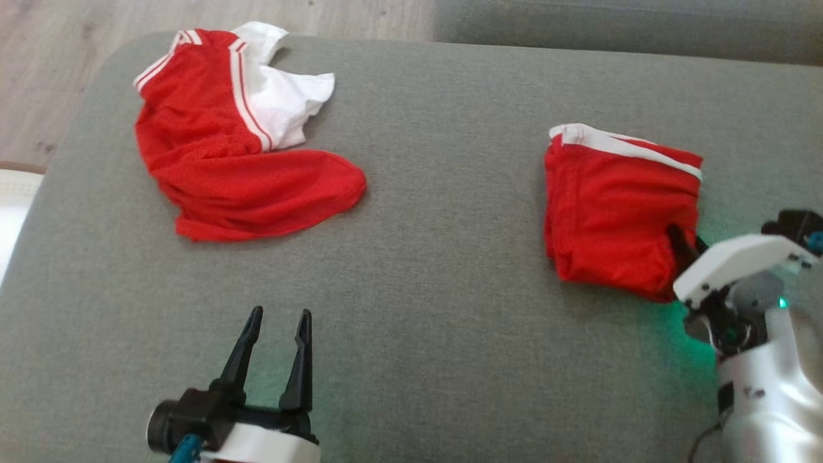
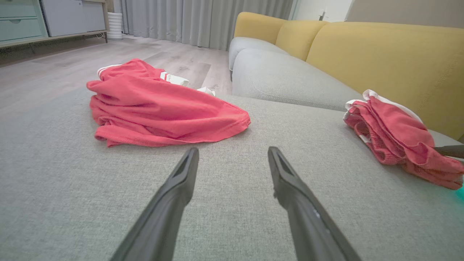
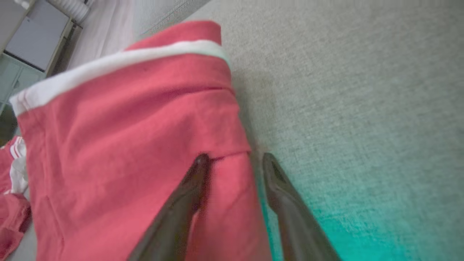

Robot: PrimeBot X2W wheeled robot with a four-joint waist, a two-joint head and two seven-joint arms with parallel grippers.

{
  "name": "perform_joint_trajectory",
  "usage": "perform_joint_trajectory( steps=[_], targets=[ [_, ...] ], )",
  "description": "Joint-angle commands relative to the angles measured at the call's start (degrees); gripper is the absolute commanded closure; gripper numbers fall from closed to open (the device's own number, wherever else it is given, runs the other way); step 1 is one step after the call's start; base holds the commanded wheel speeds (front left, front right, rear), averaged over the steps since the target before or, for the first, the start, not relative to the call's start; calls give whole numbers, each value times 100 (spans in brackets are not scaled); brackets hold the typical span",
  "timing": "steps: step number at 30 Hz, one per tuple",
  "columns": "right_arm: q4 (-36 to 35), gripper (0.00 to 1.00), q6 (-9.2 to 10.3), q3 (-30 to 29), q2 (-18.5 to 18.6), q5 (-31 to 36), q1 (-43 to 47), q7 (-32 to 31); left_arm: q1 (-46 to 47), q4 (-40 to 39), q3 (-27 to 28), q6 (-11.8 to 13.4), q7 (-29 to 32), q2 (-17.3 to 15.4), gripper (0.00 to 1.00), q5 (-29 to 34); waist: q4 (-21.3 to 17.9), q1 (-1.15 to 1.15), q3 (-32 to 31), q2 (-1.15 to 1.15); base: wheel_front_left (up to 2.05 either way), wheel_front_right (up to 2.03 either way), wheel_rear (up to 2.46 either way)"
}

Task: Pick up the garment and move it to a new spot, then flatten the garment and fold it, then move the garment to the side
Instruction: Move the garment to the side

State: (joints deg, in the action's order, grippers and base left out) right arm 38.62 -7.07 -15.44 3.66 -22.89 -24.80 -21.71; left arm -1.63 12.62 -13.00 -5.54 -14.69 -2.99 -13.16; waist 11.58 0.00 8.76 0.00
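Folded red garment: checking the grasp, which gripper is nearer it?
Right. The right gripper straddles an edge of the folded red garment; the left gripper sits far to its left.

Soft, even daylight covers the grey cushion (image 1: pixel 437 270), and the shadows are faint. At 4 o'clock in my head view a green glow (image 1: pixel 669 328) stains it. The glow spreads teal at 5 o'clock in my right wrist view, where the folded garment (image 3: pixel 119 137) looks blurred. My left wrist view is sharp but bowed at its edges.
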Motion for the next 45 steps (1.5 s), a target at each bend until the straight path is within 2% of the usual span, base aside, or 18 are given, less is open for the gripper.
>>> perform_joint_trajectory(
  steps=[1, 3, 6, 10, 15, 19, 27, 28, 29, 35, 40, 45],
  targets=[
    [-115, 100, -42, 89, -47, -64, -333, 33, 259, -198, 182, 12, -30, 12, 0, -17, -134, 0, 94, 0, 0, 0, 0],
    [-114, 100, -42, 43, -31, 96, -542, 161, 293, -244, 211, -4, -30, 12, 0, 23, -318, 0, 248, 0, 0, 0, 0],
    [-121, 100, -42, -63, 218, 524, -903, 273, 418, -299, 219, -59, -30, 9, 0, 137, -606, 0, 552, 0, 0, 0, 0],
    [-92, 100, -42, -363, 769, 1136, -1249, 276, 630, -343, 134, -131, -30, -39, 0, 267, -835, 0, 890, 0, 0, 0, 0],
    [-192, 100, -42, -817, 1526, 2139, -1571, 219, 893, -400, 70, -170, -30, -207, 0, 341, -927, 0, 1242, 0, 0, 0, 0],
    [-451, 100, -42, -1196, 1761, 2891, -1699, 157, 950, -422, 81, -182, -30, -345, 0, 342, -910, 0, 1387, 0, 0, 0, 0],
    [-838, 100, -42, -1624, 1792, 3684, -1783, 169, 882, -435, 136, -188, -30, -441, 0, 326, -883, 0, 1424, 0, 0, 0, 0],
    [-906, 53, -42, -1664, 1752, 3785, -1767, 196, 878, -429, 136, -189, -30, -441, 0, 326, -879, 0, 1416, 0, 0, 0, 0],
    [-960, 0, -42, -1708, 1715, 3900, -1740, 199, 871, -421, 139, -189, -30, -439, 0, 326, -880, 0, 1401, 0, 0, 0, 0],
    [-1428, 0, -42, -1611, 1357, 4152, -1599, 796, 788, -381, 215, -190, -30, -333, 0, 276, -949, 0, 1176, 0, 0, 0, 0],
    [-2012, 0, -42, -1083, 806, 3883, -1203, 1410, 654, -327, 387, -182, -30, -210, 0, 231, -1035, 0, 724, 0, 0, 0, 0],
    [-2823, 0, -42, -324, 356, 3454, -354, 1786, 474, -249, 483, -161, -30, -101, 0, 226, -1014, 0, 224, 0, 0, 0, 0]
  ],
)
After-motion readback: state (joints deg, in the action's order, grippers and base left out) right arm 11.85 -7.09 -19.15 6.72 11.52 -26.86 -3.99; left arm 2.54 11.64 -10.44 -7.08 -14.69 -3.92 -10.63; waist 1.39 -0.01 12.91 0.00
